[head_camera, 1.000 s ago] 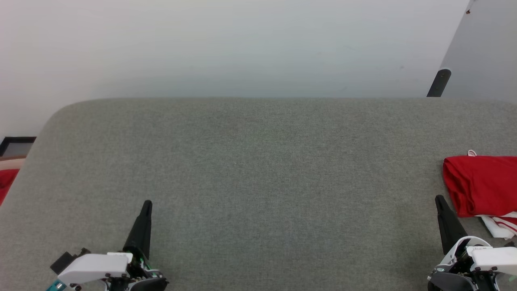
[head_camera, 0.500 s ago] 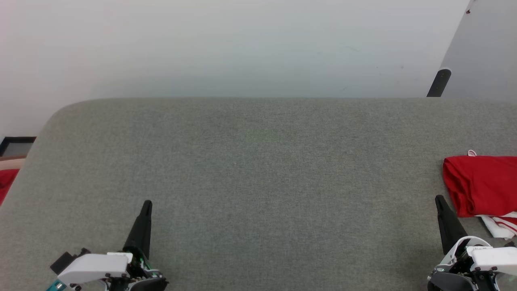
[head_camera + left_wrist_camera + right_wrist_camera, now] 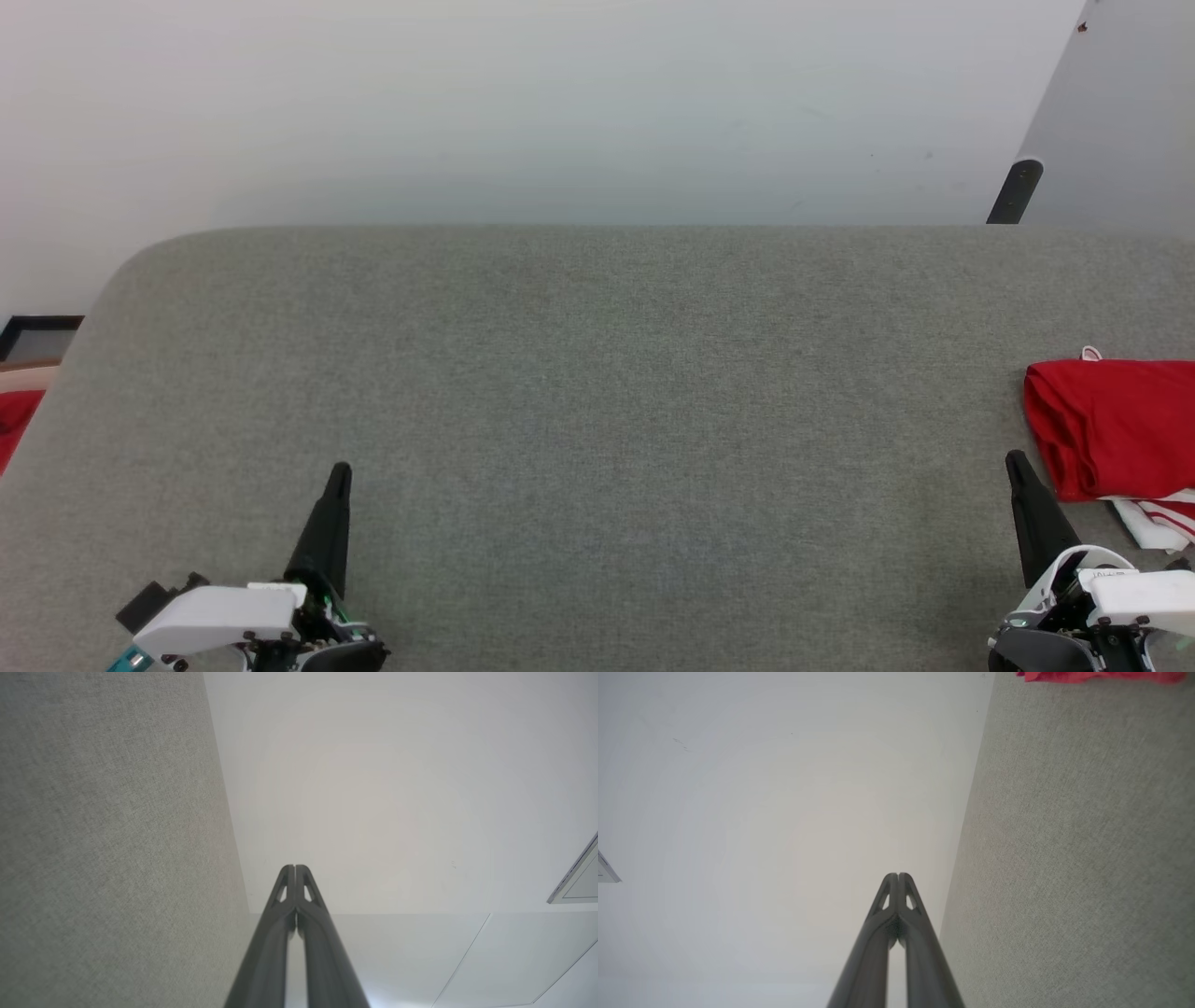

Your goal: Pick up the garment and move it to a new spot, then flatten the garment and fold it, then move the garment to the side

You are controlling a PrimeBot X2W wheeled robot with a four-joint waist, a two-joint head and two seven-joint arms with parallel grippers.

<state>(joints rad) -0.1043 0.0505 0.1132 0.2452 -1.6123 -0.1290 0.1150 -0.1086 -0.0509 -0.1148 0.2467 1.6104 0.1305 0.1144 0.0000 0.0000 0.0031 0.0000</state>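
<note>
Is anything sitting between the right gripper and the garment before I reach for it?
Nothing visible. The right gripper, shut, points up the head view just left of the garment, which lies at the right edge of the grey cushion. Only a narrow strip of bare grey fabric separates them.

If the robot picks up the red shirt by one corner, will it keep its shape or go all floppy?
Probably floppy: the shirt lies in soft folds, so it would likely droop and open out. It looks thin, so it is probably light. If pushed, it would likely bunch up on the rough grey top rather than slide.
</note>
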